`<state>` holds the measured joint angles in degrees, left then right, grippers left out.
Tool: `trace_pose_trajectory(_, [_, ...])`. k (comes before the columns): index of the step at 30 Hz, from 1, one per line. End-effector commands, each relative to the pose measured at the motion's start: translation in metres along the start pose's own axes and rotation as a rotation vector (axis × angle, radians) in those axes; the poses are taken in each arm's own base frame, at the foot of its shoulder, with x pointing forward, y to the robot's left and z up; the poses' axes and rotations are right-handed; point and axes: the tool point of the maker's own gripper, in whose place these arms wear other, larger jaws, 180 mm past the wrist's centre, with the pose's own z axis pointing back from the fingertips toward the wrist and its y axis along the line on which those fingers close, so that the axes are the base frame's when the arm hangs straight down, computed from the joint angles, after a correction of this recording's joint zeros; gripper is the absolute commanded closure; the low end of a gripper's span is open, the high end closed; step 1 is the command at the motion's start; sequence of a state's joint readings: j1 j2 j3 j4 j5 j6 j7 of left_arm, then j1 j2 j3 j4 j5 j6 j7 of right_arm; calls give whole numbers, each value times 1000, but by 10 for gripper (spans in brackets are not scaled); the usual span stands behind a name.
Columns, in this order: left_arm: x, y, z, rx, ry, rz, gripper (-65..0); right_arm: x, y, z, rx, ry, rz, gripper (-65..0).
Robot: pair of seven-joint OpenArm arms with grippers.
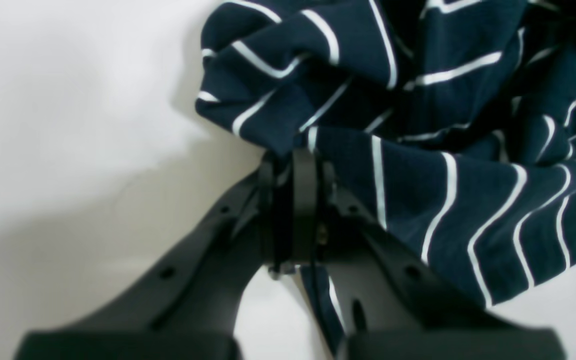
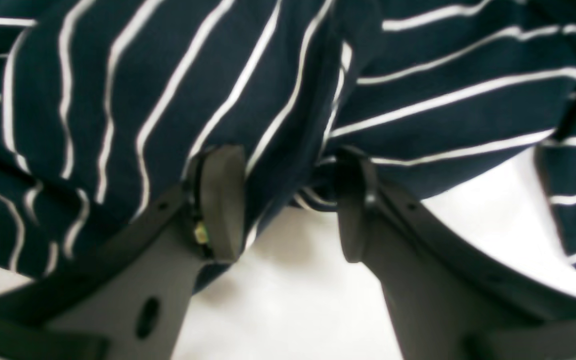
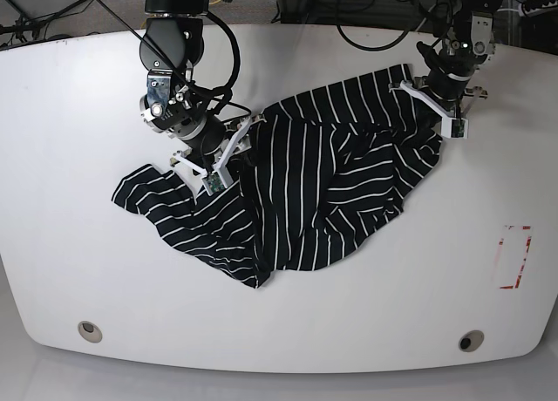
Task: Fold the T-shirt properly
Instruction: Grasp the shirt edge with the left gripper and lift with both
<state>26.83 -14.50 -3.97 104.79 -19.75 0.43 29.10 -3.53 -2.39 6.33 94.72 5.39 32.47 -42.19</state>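
Note:
The T-shirt (image 3: 323, 183), dark with thin white stripes, lies crumpled and partly spread in the middle of the white table (image 3: 87, 244). One sleeve points left (image 3: 144, 187). My left gripper (image 3: 433, 105) is at the shirt's far right corner. In the left wrist view it (image 1: 290, 165) is shut on a bunched edge of the T-shirt (image 1: 443, 190). My right gripper (image 3: 222, 152) is over the shirt's upper left part. In the right wrist view it (image 2: 288, 200) is open, its fingers (image 2: 220, 200) straddling a fold of the fabric (image 2: 168, 90) well above the table.
A red rectangular mark (image 3: 514, 257) is on the table near the right edge. Two round holes (image 3: 87, 329) (image 3: 471, 340) sit near the front edge. Cables (image 3: 375, 26) run along the back edge.

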Motion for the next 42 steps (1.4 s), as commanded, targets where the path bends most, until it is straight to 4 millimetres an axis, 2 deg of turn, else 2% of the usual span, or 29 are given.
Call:
trace_pose_trajectory(1, [11,0,2,-2,-40,-13,0,16,0,-5,14,-50,-5,-244])
trace_pose_trajectory(2, [11,0,2,-2,-40,-13,0,14,0,-7,18,-43,-11,-239])
trace_pose_trajectory(5, [11,0,2,-2,-40,-13,0,29,3,-12,26,-81,-22,-216])
trace_pose_trajectory(11, [11,0,2,-2,-40,-13,0,35,5,-21,45,-90,-33,-185])
trace_pose_trajectory(12, [11,0,2,-2,-40,-13,0,37,5,-22,45,-94,-32,-157])
trace_pose_trajectory(15, [12,1,2,-1,-41,-12,0,42,11,-22,53,-105,-36,-13])
trace_pose_trajectory(16, [12,1,2,0,-41,-12,0,46,12,-21,54,-114,-35,0])
trace_pose_trajectory(23, [15,3,3,3,-49,-13,0,52,13,3,17,-138,5,0])
trace_pose_trajectory(25, [18,10,5,22,-59,-9,0,57,14,12,6,-160,18,0])
trace_pose_trajectory(35, [72,66,33,173,-209,-6,0,62,11,54,-60,-215,90,0])
trace_pose_trajectory(37, [85,71,37,179,-233,-46,0,65,11,58,-69,-225,100,0])
trace_pose_trajectory(39, [102,73,39,179,-264,-80,0,67,1,64,-99,-233,102,0])
trace_pose_trajectory(42, [113,71,42,174,-292,-96,0,66,-9,69,-125,-234,98,0])
